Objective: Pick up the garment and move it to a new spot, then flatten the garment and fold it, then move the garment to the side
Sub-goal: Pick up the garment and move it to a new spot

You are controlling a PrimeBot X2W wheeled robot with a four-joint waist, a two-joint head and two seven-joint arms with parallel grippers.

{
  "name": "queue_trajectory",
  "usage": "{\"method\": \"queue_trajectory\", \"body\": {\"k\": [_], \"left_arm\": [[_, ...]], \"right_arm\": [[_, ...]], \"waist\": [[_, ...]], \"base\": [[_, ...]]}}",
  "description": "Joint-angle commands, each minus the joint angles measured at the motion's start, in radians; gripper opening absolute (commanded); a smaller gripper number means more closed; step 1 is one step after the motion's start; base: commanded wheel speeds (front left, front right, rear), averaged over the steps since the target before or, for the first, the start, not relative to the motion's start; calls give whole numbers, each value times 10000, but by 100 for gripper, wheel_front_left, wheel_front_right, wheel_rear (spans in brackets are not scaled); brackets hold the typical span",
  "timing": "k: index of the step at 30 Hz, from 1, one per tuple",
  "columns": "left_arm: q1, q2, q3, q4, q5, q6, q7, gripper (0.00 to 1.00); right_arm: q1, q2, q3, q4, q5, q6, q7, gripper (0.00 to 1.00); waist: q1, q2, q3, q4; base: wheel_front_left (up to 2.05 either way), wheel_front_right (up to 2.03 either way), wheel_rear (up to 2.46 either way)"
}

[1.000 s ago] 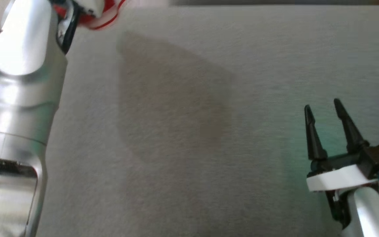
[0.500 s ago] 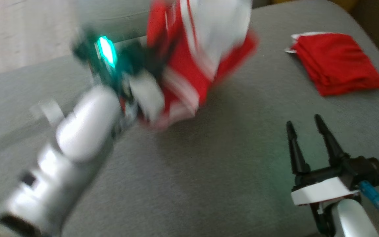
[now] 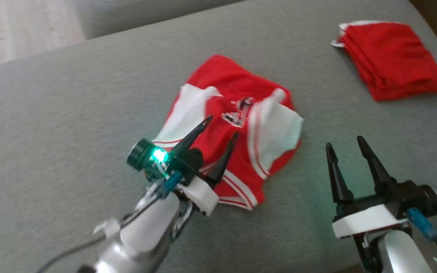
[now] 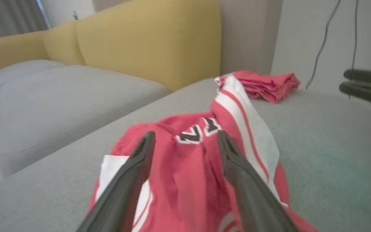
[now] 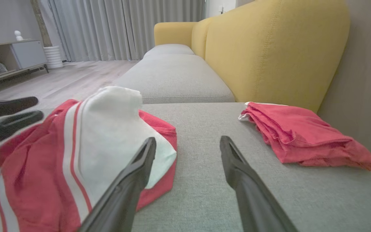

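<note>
Quick look at my hardware. Each arm ends in two long black fingers that taper to sharp points, mounted on a black crossbar over a chunky white plate. My left gripper, lower middle of the frame, has a round dark knob with a bright teal light, a small blue connector and a thin grey cable along the shiny silver forearm. My right gripper, lower right, has the same build, with a black cylinder and a blue plug.
</note>
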Motion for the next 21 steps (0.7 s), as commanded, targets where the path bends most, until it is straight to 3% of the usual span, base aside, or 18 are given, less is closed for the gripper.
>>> {"method": "queue_trajectory", "body": {"k": [1,5,9,15,21], "left_arm": [[349,106,664,-753,-41,333,-113,100],[1919,353,2025,-2472,-83,1102,-117,100],[3674,423,3585,-4031,-39,1530,-118,100],[5753,157,5233,-5867,543,1380,-119,100],[7217,-89,5932,-6553,1129,1094,-119,100]], "right_arm": [[-45,13,124,-261,-28,-7,-28,100],[277,23,-320,-305,-15,-7,-28,100],[574,28,-521,-357,101,-7,-28,100],[957,30,-512,-405,303,-7,-28,100],[1352,30,-456,-447,424,-7,-28,100]], "waist": [[-2,0,-510,737],[-2,0,-991,1548],[-2,0,-1395,2242],[-2,0,-1790,2897],[-2,0,-2146,3068]], "base": [[0,0,0],[0,0,0],[0,0,0],[0,0,0],[0,0,0]]}}
